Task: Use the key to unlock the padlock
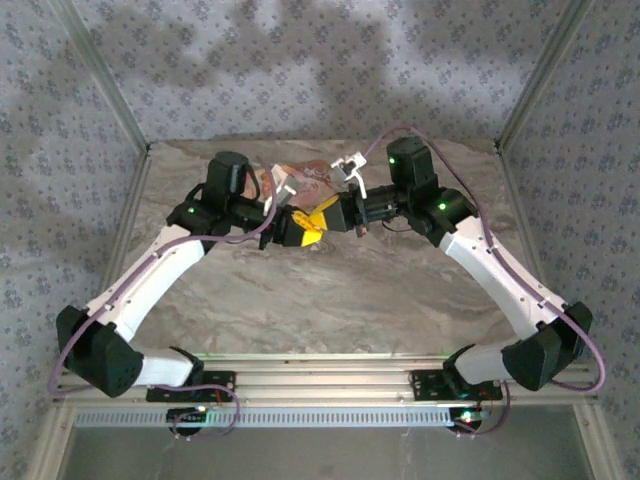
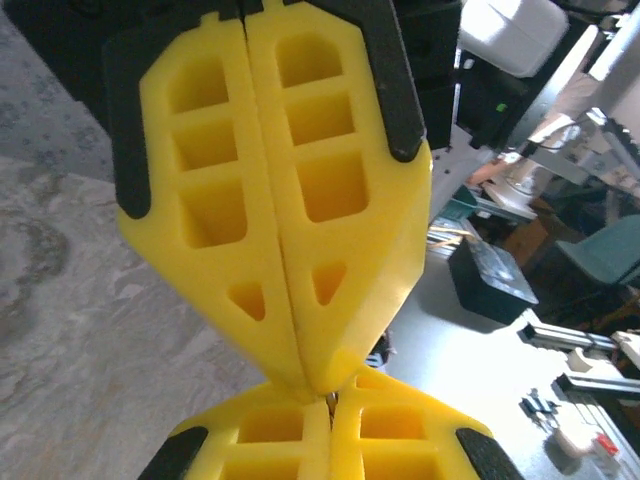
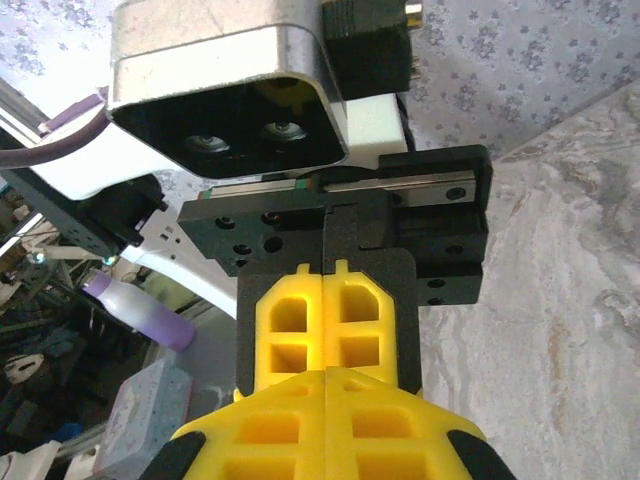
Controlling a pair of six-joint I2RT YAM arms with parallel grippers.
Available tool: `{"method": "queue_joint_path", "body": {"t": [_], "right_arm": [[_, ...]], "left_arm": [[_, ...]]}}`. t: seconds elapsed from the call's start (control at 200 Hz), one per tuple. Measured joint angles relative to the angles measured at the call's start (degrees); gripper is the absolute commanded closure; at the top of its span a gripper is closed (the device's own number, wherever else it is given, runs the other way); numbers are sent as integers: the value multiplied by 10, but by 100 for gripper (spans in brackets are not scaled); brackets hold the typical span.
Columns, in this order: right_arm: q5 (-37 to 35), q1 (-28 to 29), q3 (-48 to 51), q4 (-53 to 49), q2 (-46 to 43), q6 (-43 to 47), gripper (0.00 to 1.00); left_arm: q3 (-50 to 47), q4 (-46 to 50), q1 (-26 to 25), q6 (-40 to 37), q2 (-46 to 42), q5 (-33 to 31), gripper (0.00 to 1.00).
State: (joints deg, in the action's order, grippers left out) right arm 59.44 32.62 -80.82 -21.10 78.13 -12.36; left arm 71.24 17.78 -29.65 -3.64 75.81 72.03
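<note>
My two grippers meet tip to tip over the middle of the table. The left gripper (image 1: 300, 232) is shut. In the left wrist view its yellow fingers (image 2: 270, 430) rise from the bottom edge, and a thin metal sliver (image 2: 329, 402) shows in the slit at their tips. I cannot tell whether that sliver is the key or part of the padlock. The right gripper (image 1: 324, 226) is shut too, its fingers (image 2: 330, 200) pressed flat together and pointing sideways to the left tips. From the right wrist camera both yellow pairs (image 3: 330, 375) touch end to end. The padlock's blue body is hidden.
A pink patterned bag lies on the marble table (image 1: 330, 290) just behind the grippers. Metal frame posts and patterned walls close in the left, right and back sides.
</note>
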Motion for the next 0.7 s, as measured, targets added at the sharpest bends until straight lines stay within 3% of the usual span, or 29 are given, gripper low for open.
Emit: {"method": "queue_joint_path", "body": {"t": [0.05, 0.225, 0.24, 0.265, 0.29, 0.535, 0.625, 0.7], "right_arm": [[-18, 1, 0, 0, -1, 0, 100], [-120, 2, 12, -10, -17, 0, 100], [-129, 2, 12, -10, -18, 0, 100], [-148, 1, 12, -13, -21, 0, 100], [-166, 1, 12, -15, -23, 0, 100], [-320, 8, -59, -115, 2, 40, 100], [-333, 16, -82, -134, 16, 56, 100], [-320, 17, -79, -135, 17, 55, 100]], "left_arm": [[-12, -17, 0, 9, -10, -24, 65], [-73, -61, 5, 50, -78, -170, 37], [-76, -61, 6, 49, -83, -183, 33], [-82, -62, 7, 54, -91, -207, 13], [-86, -63, 7, 55, -97, -230, 3], [-90, -25, 7, 108, -124, -457, 2], [-100, -17, 8, 134, -141, -518, 2], [-120, -18, 10, 143, -163, -527, 4]]}}
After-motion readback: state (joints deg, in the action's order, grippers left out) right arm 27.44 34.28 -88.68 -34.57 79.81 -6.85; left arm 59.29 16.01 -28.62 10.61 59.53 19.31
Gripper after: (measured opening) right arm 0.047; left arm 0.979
